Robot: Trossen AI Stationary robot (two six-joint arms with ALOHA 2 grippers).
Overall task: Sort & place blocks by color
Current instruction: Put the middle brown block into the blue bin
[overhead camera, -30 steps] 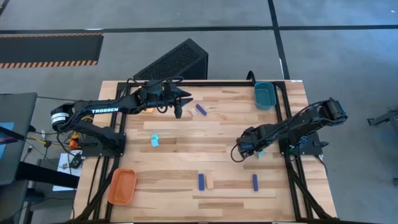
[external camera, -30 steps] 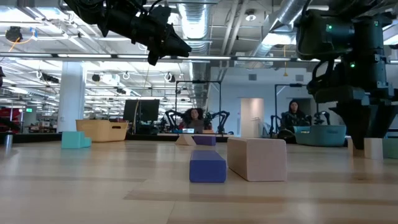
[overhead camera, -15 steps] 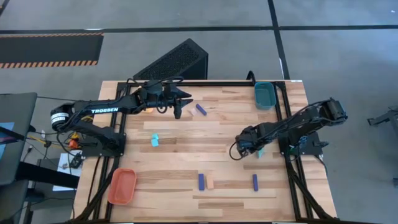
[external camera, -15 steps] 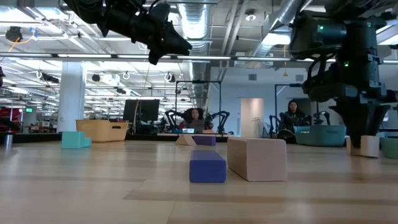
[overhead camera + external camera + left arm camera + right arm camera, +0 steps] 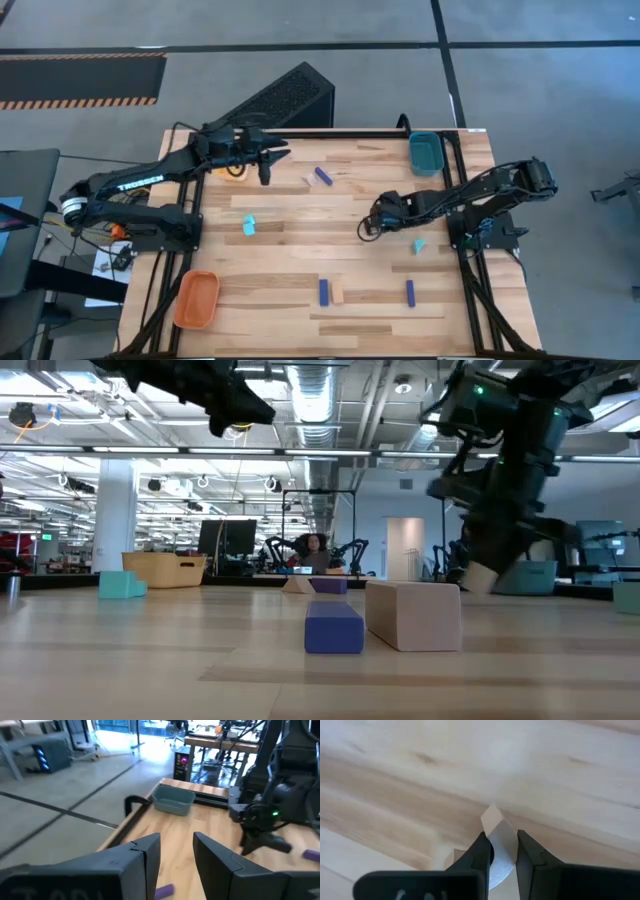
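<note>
Keep right pincer (image 5: 499,851) clamped on tan block (image 5: 499,840), lifted off surface (image 5: 300,250) left of cyan wedge (image 5: 418,245), carry level w/o tilt; left pincer (image 5: 176,862) apart, beyond blue bar (image 5: 322,176).

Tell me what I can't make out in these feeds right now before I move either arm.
- Tan block in the right gripper: its lower end is hidden between the fingers in the right wrist view and too small in the high view.
- Yellow-orange tray: mostly covered by the left arm in the high view.
- Blue block: cut off by the left wrist view's bottom edge.
- Cyan block: cut by the low view's right edge.
</note>
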